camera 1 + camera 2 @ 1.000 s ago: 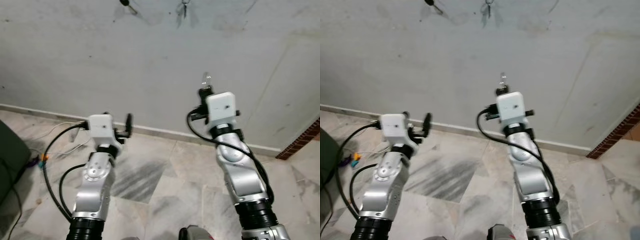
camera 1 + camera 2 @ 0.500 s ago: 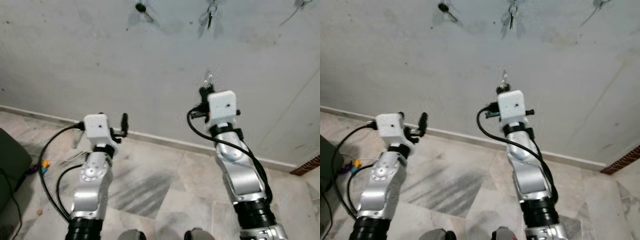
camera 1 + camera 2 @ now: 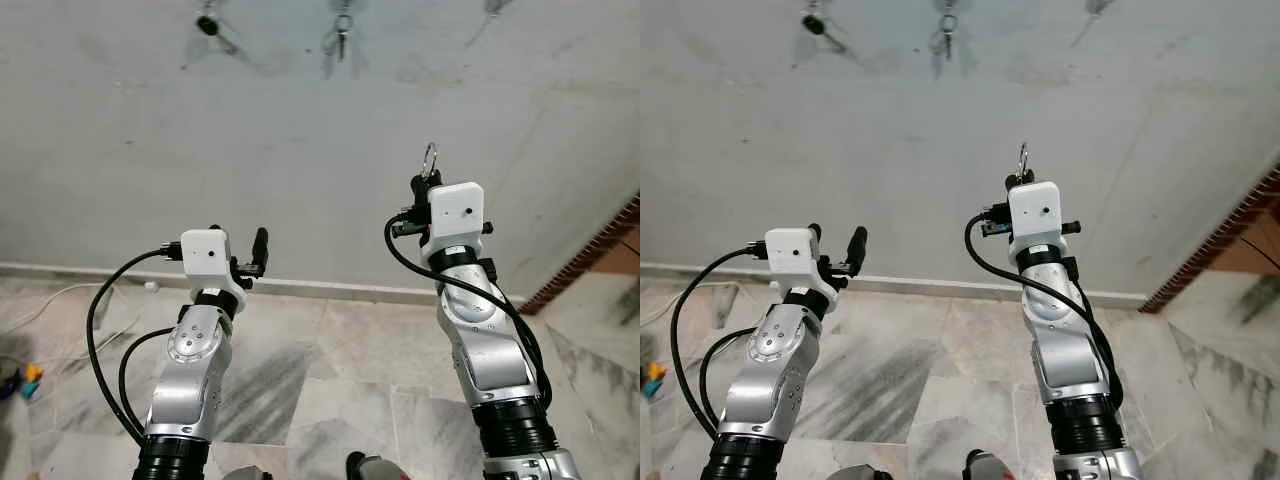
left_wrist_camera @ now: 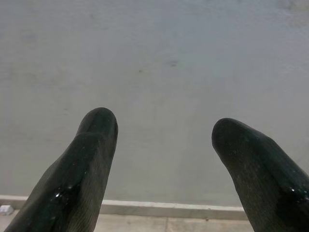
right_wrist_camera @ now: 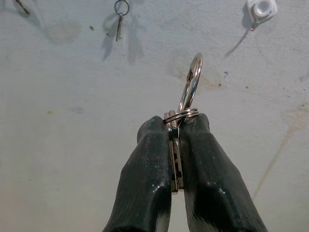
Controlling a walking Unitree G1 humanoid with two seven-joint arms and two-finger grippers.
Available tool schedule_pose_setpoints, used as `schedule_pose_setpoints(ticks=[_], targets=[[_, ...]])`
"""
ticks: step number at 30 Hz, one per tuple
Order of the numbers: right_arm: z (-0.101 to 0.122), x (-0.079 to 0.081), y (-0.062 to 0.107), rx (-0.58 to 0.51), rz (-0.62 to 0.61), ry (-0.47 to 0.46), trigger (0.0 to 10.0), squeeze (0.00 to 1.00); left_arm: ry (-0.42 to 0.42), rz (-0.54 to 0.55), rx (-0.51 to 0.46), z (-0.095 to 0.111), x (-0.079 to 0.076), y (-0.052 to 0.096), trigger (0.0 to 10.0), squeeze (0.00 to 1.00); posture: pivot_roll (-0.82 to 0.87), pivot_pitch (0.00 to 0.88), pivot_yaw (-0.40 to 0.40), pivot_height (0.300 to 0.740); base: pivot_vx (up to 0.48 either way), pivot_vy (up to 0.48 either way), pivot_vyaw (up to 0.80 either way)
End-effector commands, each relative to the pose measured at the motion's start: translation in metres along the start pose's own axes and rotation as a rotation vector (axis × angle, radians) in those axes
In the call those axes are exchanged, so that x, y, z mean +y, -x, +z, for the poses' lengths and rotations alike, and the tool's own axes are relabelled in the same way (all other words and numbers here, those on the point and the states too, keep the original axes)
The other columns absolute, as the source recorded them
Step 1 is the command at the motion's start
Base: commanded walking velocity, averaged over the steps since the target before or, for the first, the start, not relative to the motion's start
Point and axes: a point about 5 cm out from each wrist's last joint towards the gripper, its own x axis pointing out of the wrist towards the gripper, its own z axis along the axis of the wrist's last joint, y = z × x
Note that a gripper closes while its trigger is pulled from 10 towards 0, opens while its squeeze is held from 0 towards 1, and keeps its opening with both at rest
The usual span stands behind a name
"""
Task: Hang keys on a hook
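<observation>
Keys pinched flat between closed right pincer fingertips, ring standing free above, well below empty white hook on wall. Light, rigid, slick metal; blade grip suits, ring stays clear. Left pincer wide open, empty.

Head stereo downward, wrist cams facing wall.

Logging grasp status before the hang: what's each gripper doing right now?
Left gripper: open, holding nothing, facing the wall.
Right gripper: shut on the keys, key ring sticking up.
</observation>
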Motion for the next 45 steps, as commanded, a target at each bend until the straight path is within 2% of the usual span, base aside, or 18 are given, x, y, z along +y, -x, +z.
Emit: schedule_pose_setpoints(ticks=[1, 13, 34, 38, 40, 42, 45], targets=[[0.003, 0.002, -0.001, -0.008, 0.01, -0.001, 10.0, 0.0, -0.002, 0.004, 0.001, 0.0, 0.002, 0.002, 10.0, 0.0, 0.03, 0.155, 0.022, 0.74, 0.0, 0.0, -0.79], [0.002, 0.003, -0.001, -0.008, 0.019, 0.012, 10.0, 0.0, 0.016, 0.007, 0.005, -0.001, 0.004, 0.002, 10.0, 0.0, 0.03, 0.147, 0.017, 0.74, 0.0, -0.024, -0.79], [0.003, 0.002, -0.001, -0.018, 0.017, 0.014, 10.0, 0.0, 0.025, 0.002, 0.006, -0.001, 0.004, 0.003, 10.0, 0.0, 0.03, 0.155, 0.021, 0.74, 0.0, -0.413, 0.0], [0.004, 0.002, -0.001, -0.018, 0.016, 0.013, 10.0, 0.0, 0.042, 0.007, 0.002, 0.0, 0.004, 0.002, 10.0, 0.0, 0.03, 0.154, 0.021, 0.74, 0.0, 0.0, 0.0], [0.014, 0.003, -0.003, -0.05, 0.018, 0.003, 10.0, 0.0, 0.037, 0.007, -0.004, 0.001, 0.004, 0.002, 10.0, 0.0, 0.03, 0.157, 0.023, 0.74, 0.0, 0.0, 0.0], [0.023, 0.006, -0.005, -0.097, 0.036, 0.034, 10.0, 0.0, 0.038, 0.001, -0.018, 0.003, 0.004, 0.002, 10.0, 0.0, 0.03, 0.157, 0.023, 0.74, 0.0, 0.0, 0.0], [0.019, 0.008, -0.005, -0.085, 0.039, 0.039, 10.0, 0.0, 0.035, -0.008, -0.027, 0.005, 0.003, 0.002, 10.0, 0.0, 0.03, 0.157, 0.022, 0.74, 0.0, 0.0, 0.0]])
